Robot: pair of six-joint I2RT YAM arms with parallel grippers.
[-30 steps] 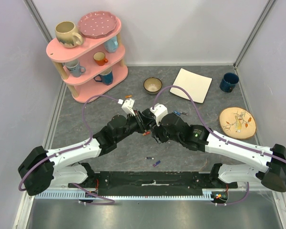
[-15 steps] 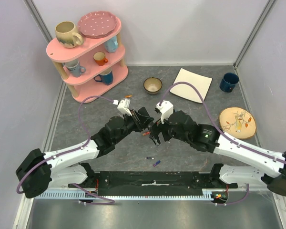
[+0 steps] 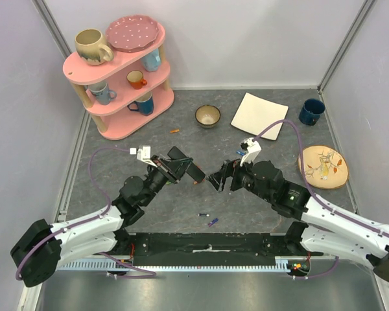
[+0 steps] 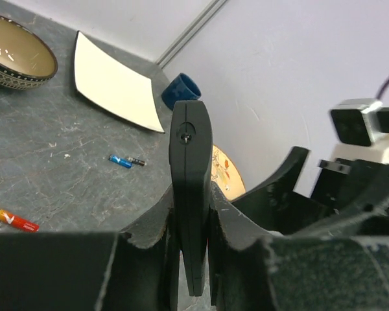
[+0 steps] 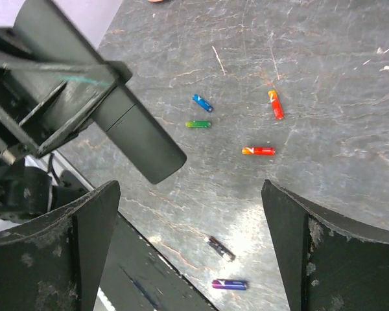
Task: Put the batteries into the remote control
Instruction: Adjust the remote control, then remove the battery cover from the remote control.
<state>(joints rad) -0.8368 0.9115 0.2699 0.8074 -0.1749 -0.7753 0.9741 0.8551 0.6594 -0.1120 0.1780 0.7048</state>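
The remote control (image 3: 196, 172) is a slim black bar held off the table, and my left gripper (image 3: 178, 163) is shut on it. The left wrist view shows the remote control (image 4: 190, 149) edge-on, pinched at the left gripper (image 4: 191, 217). My right gripper (image 3: 219, 179) faces it from the right, open and holding nothing. Its fingers (image 5: 84, 246) stand wide in the right wrist view, where the remote control (image 5: 139, 137) hangs at upper left. Loose batteries lie on the table: a red one (image 5: 258, 151), another red (image 5: 275, 103), green (image 5: 198, 124), blue (image 5: 202, 102), dark (image 5: 220, 248) and purple (image 5: 229, 284).
A pink shelf (image 3: 120, 84) with mugs stands at the back left. A small bowl (image 3: 207, 116), a white square plate (image 3: 259, 115), a blue mug (image 3: 311, 111) and a patterned plate (image 3: 321, 166) line the back and right. An orange battery (image 3: 174, 131) lies near the shelf.
The two grippers, close together at the centre before, have drawn apart. The right gripper opened and rose a little; the left arm swung back left with the remote control still in it.
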